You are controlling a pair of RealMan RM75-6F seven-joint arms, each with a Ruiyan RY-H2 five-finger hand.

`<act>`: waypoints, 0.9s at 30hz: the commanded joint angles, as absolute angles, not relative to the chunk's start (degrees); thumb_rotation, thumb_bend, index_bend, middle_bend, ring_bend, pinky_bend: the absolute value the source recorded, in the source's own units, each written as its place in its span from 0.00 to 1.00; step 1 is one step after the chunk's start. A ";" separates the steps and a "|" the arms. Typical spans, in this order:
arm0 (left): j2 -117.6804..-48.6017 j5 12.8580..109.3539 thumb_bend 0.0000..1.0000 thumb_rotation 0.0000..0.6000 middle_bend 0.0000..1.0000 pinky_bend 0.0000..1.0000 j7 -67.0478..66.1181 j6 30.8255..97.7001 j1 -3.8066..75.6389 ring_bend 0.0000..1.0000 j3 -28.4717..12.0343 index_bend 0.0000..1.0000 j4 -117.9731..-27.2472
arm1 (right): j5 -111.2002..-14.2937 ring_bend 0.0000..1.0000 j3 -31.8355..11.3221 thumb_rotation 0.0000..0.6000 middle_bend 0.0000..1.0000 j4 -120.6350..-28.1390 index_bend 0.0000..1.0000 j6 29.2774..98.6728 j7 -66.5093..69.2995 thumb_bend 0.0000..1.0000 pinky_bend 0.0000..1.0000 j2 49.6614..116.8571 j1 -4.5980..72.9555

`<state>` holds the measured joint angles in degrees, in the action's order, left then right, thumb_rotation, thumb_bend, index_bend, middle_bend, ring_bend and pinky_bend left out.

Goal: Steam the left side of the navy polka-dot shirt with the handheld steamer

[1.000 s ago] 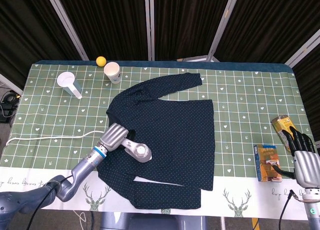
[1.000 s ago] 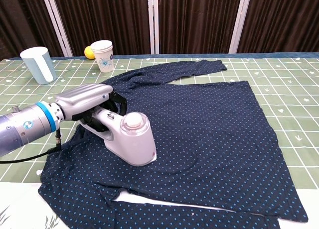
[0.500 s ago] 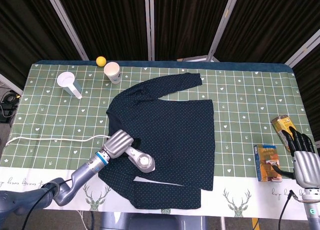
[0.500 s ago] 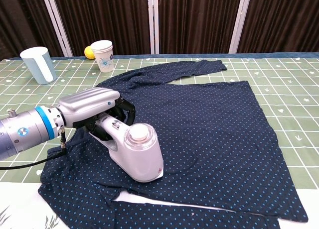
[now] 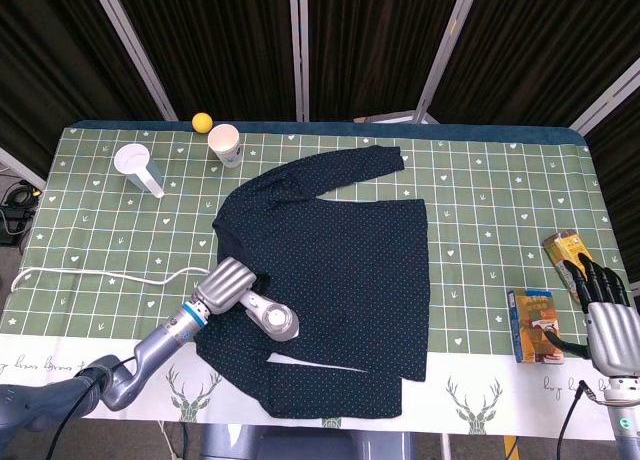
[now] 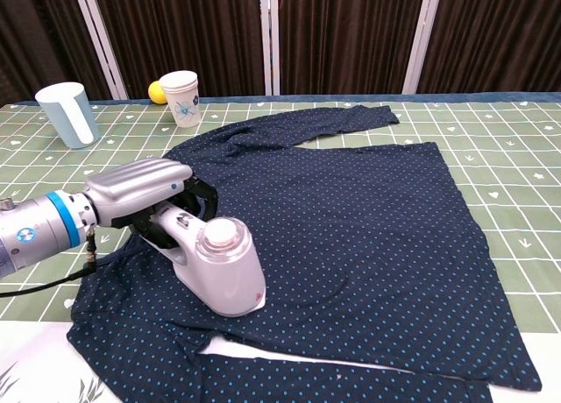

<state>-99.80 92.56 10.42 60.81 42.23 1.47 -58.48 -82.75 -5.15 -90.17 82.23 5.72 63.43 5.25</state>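
The table (image 5: pixel 480 195), covered in a green gridded cloth, spanned the whole head view, with dark curtains behind its far edge. The shirt (image 5: pixel 345 270) lay flat on the middle of it, one sleeve stretched toward the far right and its near hem reaching the white near border of the cloth; in the chest view the shirt (image 6: pixel 368 210) filled most of the frame.

The left hand (image 5: pixel 224 285) was over the left side of the shirt, fingers wrapped round the steamer's handle; the chest view showed the left hand (image 6: pixel 145 186) gripping from above. The steamer (image 5: pixel 270 318) rested with its head on the fabric at the near left of the shirt, head pointing near-right; in the chest view the steamer (image 6: pixel 215 265) sat flat on the cloth. A white cord (image 5: pixel 100 274) ran left across the table from the hand.

The right hand (image 5: pixel 605 315) was at the near right edge, well apart from the shirt, holding nothing, fingers apart and extended. Just beside it lay a tan packet (image 5: pixel 565 248) and, to its left, a blue-and-orange box (image 5: pixel 535 325).

At the far left stood a pale blue cup (image 6: pixel 67 114), a white paper cup (image 6: pixel 181 97), and a yellow ball (image 6: pixel 156 92) just behind the paper cup.
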 commanded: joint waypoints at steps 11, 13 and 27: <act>-99.04 91.95 0.82 1.00 0.95 1.00 13.20 61.34 41.25 0.89 1.60 0.99 -54.97 | -82.90 0.00 -5.07 1.00 0.00 -90.33 0.00 82.26 5.09 0.00 0.00 63.62 5.29; -98.80 91.89 0.82 1.00 0.95 1.00 13.74 61.50 41.05 0.89 1.62 0.99 -54.34 | -82.89 0.00 -5.03 1.00 0.00 -90.34 0.00 82.21 4.93 0.00 0.00 63.67 5.30; -98.66 93.60 0.82 1.00 0.95 1.00 14.70 62.52 41.00 0.89 2.61 0.99 -55.70 | -82.93 0.00 -4.98 1.00 0.00 -90.44 0.00 82.01 4.56 0.00 0.00 63.79 5.44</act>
